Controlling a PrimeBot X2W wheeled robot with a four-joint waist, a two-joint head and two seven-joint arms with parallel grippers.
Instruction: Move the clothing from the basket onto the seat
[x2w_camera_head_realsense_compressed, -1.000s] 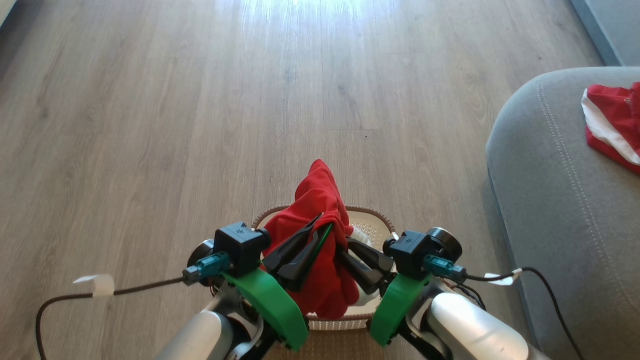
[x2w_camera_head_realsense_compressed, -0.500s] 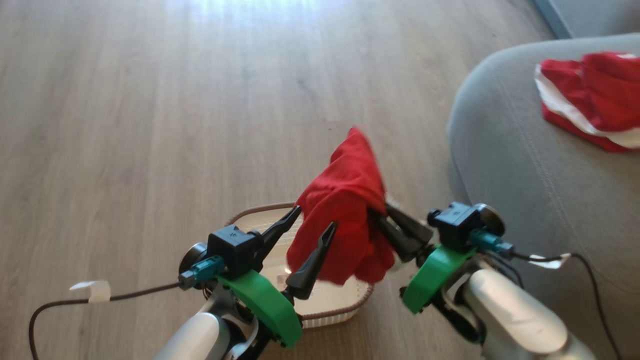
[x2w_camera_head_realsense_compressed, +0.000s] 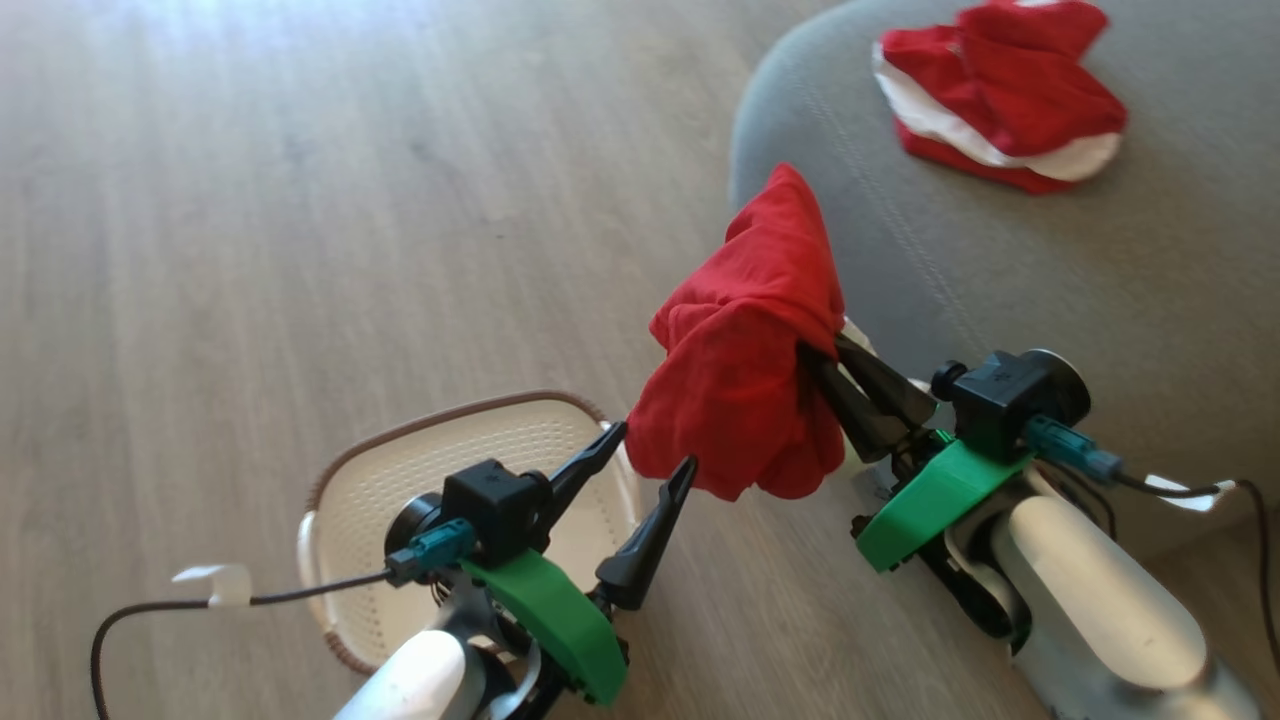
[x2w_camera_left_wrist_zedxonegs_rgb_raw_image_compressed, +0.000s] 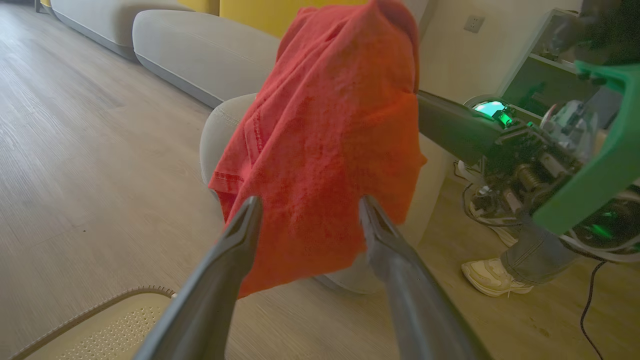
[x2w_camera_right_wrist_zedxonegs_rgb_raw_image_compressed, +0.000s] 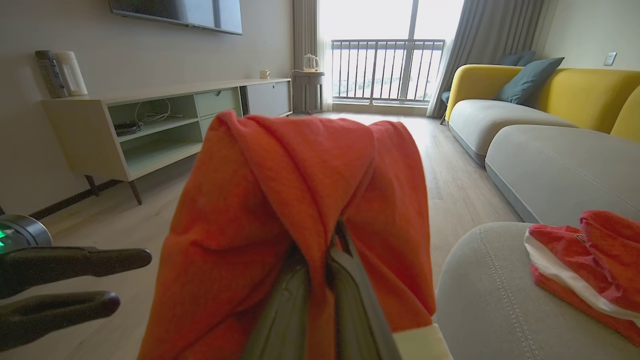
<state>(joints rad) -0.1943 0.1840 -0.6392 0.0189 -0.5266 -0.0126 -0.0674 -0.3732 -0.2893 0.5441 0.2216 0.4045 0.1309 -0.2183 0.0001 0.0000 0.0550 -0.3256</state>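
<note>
Clothing (x2w_camera_head_realsense_compressed: 745, 370), soft crumpled red, hangs pinched in right gripper (x2w_camera_head_realsense_compressed: 815, 360); left gripper (x2w_camera_head_realsense_compressed: 655, 445) gapes wide.

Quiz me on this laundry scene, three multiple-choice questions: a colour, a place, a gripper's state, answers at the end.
1. The basket has a rim that is: A brown, B blue, C black.
2. The red-and-white garment lies: A in the basket, B on the seat, C on the floor.
3. The right gripper is: A shut on the plain red garment, B open and empty, C shut on the basket's handle.
Answers: 1 A, the braided-look edge is brown. 2 B, it rests on the grey cushion. 3 A, its fingers pinch together with the cloth draped over them.
</note>
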